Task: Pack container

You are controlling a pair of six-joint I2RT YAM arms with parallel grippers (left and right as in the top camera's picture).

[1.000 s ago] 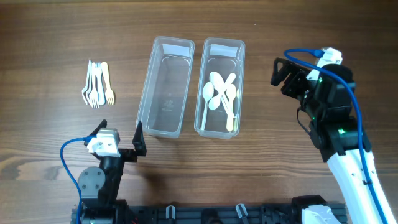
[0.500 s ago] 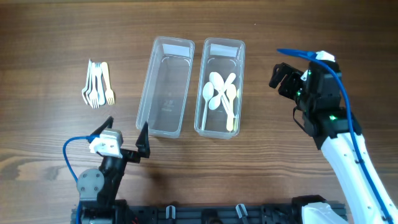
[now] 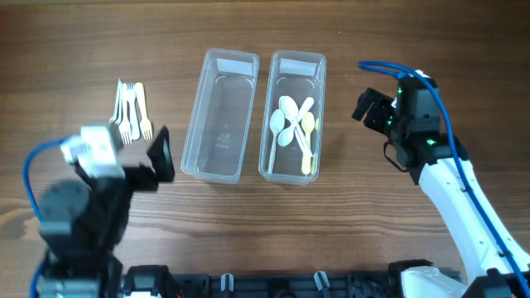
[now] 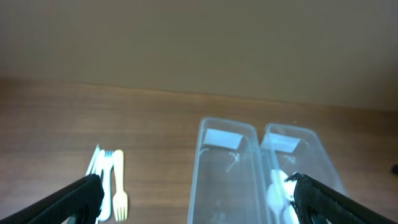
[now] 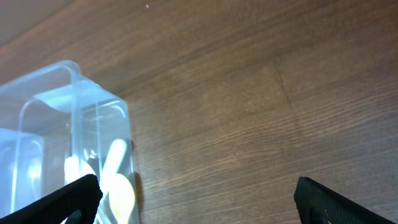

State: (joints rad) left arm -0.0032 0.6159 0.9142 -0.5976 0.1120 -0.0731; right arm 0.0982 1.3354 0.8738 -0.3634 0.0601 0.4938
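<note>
Overhead | left arm [image 3: 83, 199] high, blurred, jaws spread | right arm [image 3: 447, 178] apparently lower, jaws spread

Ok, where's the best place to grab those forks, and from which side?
Probably pinch across the handles of the forks, coming straight down from above. They lie flat on the table, handles bunched at the far end while the tines fan out toward the robot, except for one fork that lies the other way round.

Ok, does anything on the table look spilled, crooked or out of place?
Nothing stands out. The spoons lie loosely piled inside the right container. The left container stands upright and empty beside it, and the forks lie bunched on the table to the left of both.
</note>
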